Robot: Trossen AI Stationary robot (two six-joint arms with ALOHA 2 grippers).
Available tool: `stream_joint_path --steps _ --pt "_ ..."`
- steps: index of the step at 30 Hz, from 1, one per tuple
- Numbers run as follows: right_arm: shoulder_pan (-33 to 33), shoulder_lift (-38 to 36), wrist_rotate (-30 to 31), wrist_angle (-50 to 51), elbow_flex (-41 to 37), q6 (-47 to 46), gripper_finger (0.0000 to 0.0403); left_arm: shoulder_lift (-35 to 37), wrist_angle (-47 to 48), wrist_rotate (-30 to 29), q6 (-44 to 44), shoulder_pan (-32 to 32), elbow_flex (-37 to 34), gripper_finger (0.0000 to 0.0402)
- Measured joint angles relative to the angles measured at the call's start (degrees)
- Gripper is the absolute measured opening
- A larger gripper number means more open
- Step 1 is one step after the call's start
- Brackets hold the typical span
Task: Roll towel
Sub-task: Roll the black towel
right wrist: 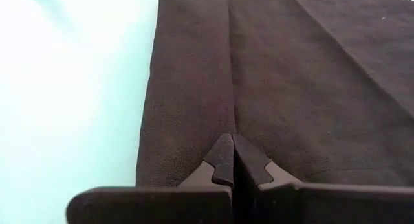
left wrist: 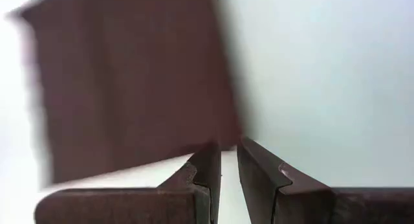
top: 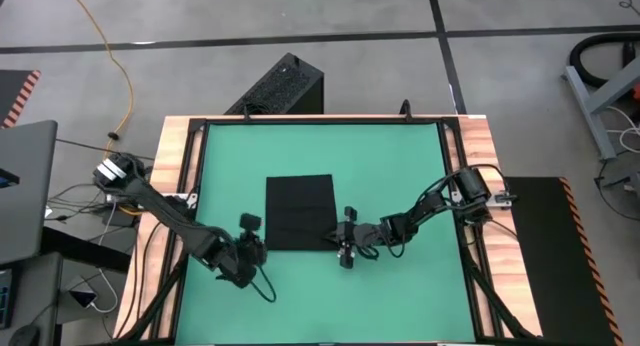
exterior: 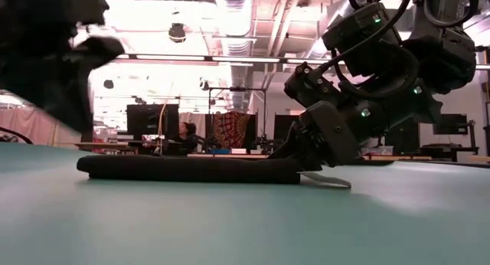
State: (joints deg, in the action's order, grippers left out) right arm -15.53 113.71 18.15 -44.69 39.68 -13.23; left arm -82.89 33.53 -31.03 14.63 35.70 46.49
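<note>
The black towel (top: 300, 212) lies flat on the green table (top: 400, 156) near its middle; it also shows in the low view (exterior: 184, 169). My right gripper (top: 339, 242) is at the towel's right edge, close to the near right corner, and is shut on the cloth (right wrist: 233, 141). My left gripper (top: 262, 249) hovers just off the towel's near left corner. Its fingers (left wrist: 210, 169) stand a narrow gap apart, with the towel (left wrist: 129, 88) ahead of them and untouched. My right gripper pinches the towel's right edge (right wrist: 223, 130) between its two shut fingers, a little way from the near right corner. It comes from the table's right, slanting down. A low ridge (right wrist: 229, 62) runs across the cloth from the fingertips. The towel lies on the table.
A black box-shaped device with vents (top: 285, 86) stands on the floor beyond the table's far edge. A black frame (top: 180, 156) borders the green surface. Bare green surface lies on both sides of the towel. A person (exterior: 187, 135) sits far off in the room.
</note>
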Motion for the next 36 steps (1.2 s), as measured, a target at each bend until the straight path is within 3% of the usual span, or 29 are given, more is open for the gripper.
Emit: stream_joint_path --steps 4,8,10,13,16,25,26,31,36 --pt "0.34 0.00 -0.09 0.36 0.00 -1.38 0.0016 11.97 -2.56 -12.21 1.57 3.87 -3.21 0.0042" --pt "0.68 0.00 -0.28 0.42 0.00 -1.46 0.0016 28.19 -16.06 -21.79 4.17 9.42 -14.25 0.0042" --pt "0.68 0.00 -0.26 0.37 0.00 -1.45 0.0016 34.37 -24.62 -17.77 4.29 10.09 -22.14 0.0042" --pt "0.68 0.00 -0.28 0.39 0.00 -1.47 0.0016 38.04 -39.70 -9.40 2.44 8.41 -31.62 0.0042" --pt "0.68 0.00 -0.33 0.44 0.00 -1.47 0.0016 37.73 -51.56 -6.29 -1.92 6.72 -35.08 0.0042" --pt "0.68 0.00 -0.76 0.65 0.00 -1.79 0.0016 25.63 -54.12 1.09 -6.60 2.97 -32.19 0.0042" --pt "0.68 0.00 -0.84 0.66 0.00 -1.79 0.0016 23.94 -53.95 0.07 -6.70 2.63 -31.74 0.0042" --pt "0.68 0.00 -0.85 0.79 0.00 -1.95 0.0016 17.60 -54.92 -17.08 -2.37 2.02 -29.51 0.0042" --pt "0.68 0.00 -0.85 0.85 0.00 -2.25 0.0016 15.14 -54.97 -18.71 -1.84 2.08 -27.55 0.0041"
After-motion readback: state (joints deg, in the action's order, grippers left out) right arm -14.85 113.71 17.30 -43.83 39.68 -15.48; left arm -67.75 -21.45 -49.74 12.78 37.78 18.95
